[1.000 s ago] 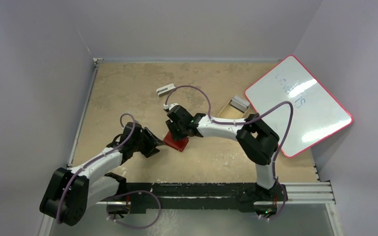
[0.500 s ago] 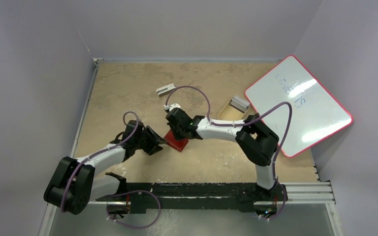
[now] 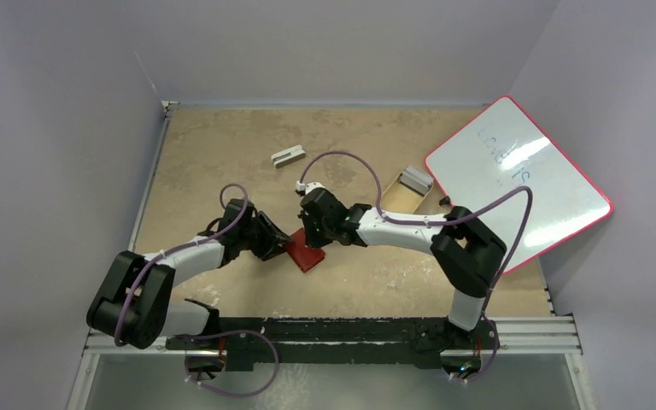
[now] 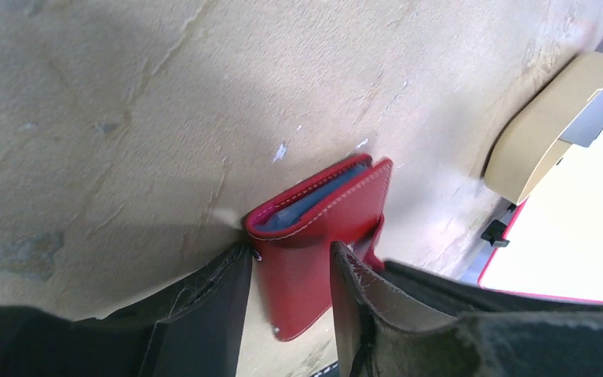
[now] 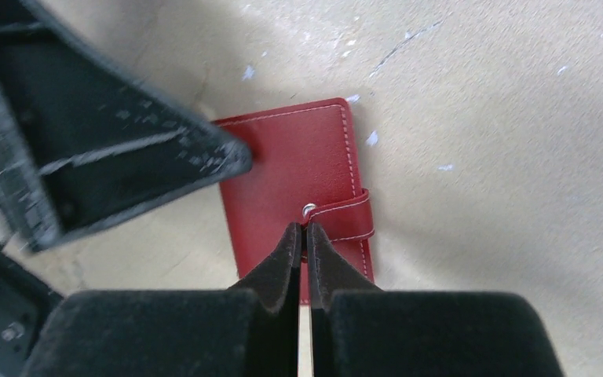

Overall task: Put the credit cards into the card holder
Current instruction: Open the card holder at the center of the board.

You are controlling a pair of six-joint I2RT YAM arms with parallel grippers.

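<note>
The left pincer [image 4: 286, 263] is clamped narrow on the small red leather-like folding card holder [image 4: 326, 216]. One finger sits under its near edge and one on top, so the holder lies between the fingers and reaches just beyond them on the tan speckled surface [image 4: 126, 118]. The right pincer [image 5: 304, 232] is shut on the end of the red strap. Its tips sit just off the holder's cover, beside the tiny pale snap button [image 5: 308, 210].

Likely trouble:
- The closed tips could skid off the smooth cover and miss the snap.
- Pulling there could tilt the holder out of the left pincer's shallow edge hold.
- If the flap springs open, the contents could slide out.

At the holder's open end, facing away from the left pincer, pale bluish credit cards [image 4: 314, 200] show as thin edges, and I cannot count them. Well beyond that pincer, a tan oval tray [image 4: 534, 133] holds a flat grey piece [image 4: 601, 106], possibly more cards.
</note>
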